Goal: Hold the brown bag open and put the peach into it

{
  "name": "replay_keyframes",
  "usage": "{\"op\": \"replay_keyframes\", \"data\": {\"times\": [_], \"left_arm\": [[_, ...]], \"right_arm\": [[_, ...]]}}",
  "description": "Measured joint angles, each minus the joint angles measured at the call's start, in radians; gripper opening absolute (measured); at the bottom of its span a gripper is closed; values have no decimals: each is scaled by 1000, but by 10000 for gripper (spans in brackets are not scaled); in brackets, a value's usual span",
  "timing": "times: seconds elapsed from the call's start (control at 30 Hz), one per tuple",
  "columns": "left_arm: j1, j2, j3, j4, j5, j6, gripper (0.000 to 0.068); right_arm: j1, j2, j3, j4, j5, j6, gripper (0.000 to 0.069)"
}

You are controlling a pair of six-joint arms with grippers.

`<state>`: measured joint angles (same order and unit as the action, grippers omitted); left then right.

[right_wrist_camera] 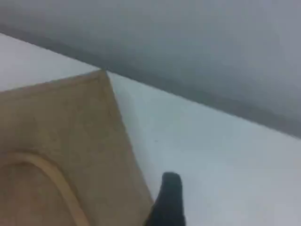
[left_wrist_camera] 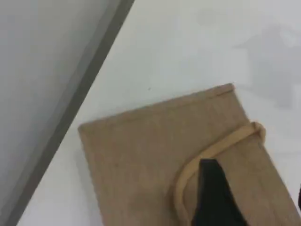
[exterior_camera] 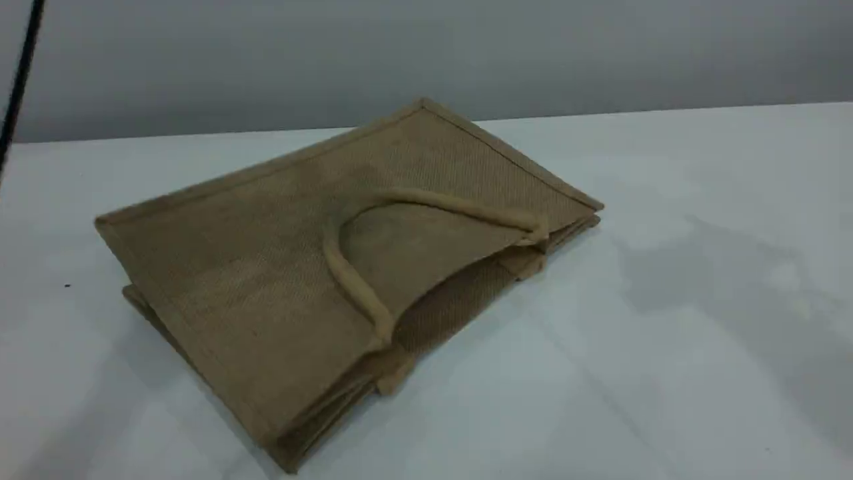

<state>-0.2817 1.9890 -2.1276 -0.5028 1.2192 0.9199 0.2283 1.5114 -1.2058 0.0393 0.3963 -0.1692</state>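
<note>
The brown bag (exterior_camera: pixel 266 267) lies flat mid-tabletop (exterior_camera: pixel 666 333), mouth nearly shut; the peach is unseen. Right gripper (right_wrist_camera: pixel 167 200) spread wide, left gripper (left_wrist_camera: pixel 214 197) unclear. Opening could fail if a fingertip slides off the handle (exterior_camera: pixel 353 280).

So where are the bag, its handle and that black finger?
brown bag (exterior_camera: pixel 220 267), scene view, top panel.
handle (exterior_camera: pixel 350 277), scene view, left bend of the loop.
left fingertip (left_wrist_camera: pixel 214 197), left wrist view, its black surface.

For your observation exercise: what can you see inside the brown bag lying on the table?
The brown bag lies flat with its mouth only slightly parted beneath the upper handle. Only woven inner fabric shows through that gap. No peach is visible; anything deeper is covered by the top panel.
</note>
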Motion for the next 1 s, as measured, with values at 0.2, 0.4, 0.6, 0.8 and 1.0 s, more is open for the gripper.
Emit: {"op": "replay_keyframes", "data": {"times": [0.2, 0.4, 0.6, 0.8, 1.0], "left_arm": [[0, -99, 0, 154, 4, -190, 385], [0, -239, 0, 326, 4, -397, 385], [0, -381, 18, 434, 5, -611, 385], [0, -538, 172, 428, 3, -679, 385], [0, -732, 424, 421, 1, -691, 385]], "right_arm": [[0, -166, -1, -20, 110, 0, 582], [0, -379, -1, -23, 274, 3, 582], [0, -617, -2, -20, 389, 9, 582], [0, -849, -2, -18, 555, 28, 582], [0, -1031, -1, -7, 712, 69, 582]]}}
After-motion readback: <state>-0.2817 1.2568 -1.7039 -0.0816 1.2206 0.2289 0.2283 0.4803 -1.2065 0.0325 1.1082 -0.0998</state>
